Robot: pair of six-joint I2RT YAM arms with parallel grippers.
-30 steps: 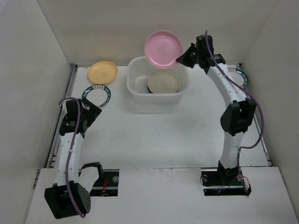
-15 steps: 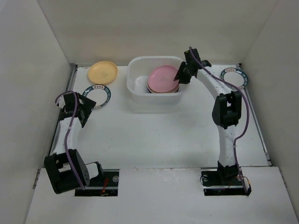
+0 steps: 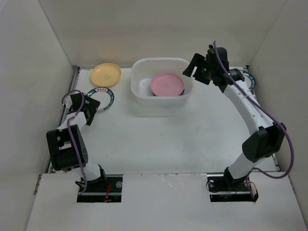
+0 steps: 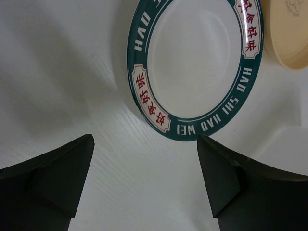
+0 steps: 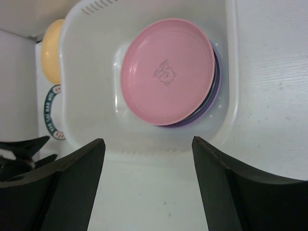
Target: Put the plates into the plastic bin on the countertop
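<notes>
A pink plate (image 3: 167, 84) (image 5: 167, 70) lies on top of a stack inside the plastic bin (image 3: 139, 100) (image 5: 230, 72); a purple plate's edge (image 5: 212, 102) shows beneath it. My right gripper (image 3: 190, 67) (image 5: 147, 142) hangs open and empty just above the bin's right rim. A white plate with a teal rim (image 3: 102, 96) (image 4: 195, 62) lies flat on the countertop (image 3: 159, 139). My left gripper (image 3: 94, 109) (image 4: 145, 142) is open and low, a short way from that plate's near edge. A yellow plate (image 3: 106, 74) (image 4: 288, 29) rests behind it.
Another teal-rimmed plate (image 3: 249, 80) lies at the back right, partly hidden by the right arm. White walls close the countertop on the left, back and right. In the right wrist view the left gripper (image 5: 24, 147) shows beyond the bin.
The right gripper lowered the pink plate into the bin, let go, opened and drew back up to the right. The left arm folded, bringing its gripper nearer the teal-rimmed plate.
</notes>
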